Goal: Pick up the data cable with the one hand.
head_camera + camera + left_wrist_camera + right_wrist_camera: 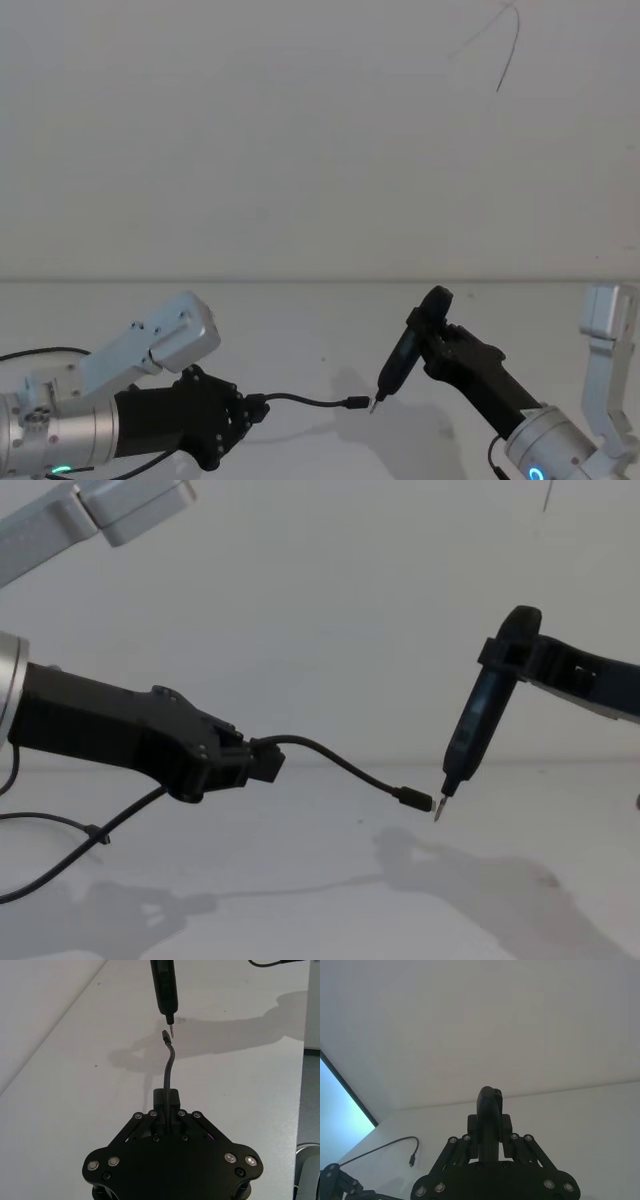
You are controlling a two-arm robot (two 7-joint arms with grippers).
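Cable point(340, 763) is already off the desk point(300, 900), pinched in the left hand point(262, 762) at the near left, whose jaws are closed on it a little way back from the plug. From the grip it arcs up and over to the right, and its small plug point(417, 800) hangs in the air near the middle of the scene, clear of the white surface, with its shadow below. The right hand point(437, 335) comes in from the near right, clamped on a slim black pen-like tool point(478, 725) that tilts downward. The tool's metal tip point(438, 811) sits just beside the plug end; whether they touch I cannot tell.

The pick-up itself looks done, judged from the lifted cable. The step in hand seems to be holding the plug steady next to the tool tip. Any next move calls for a firm, unmoving grip, since the free length of cable is springy and a small twist of the wrist would swing the plug away from the tip
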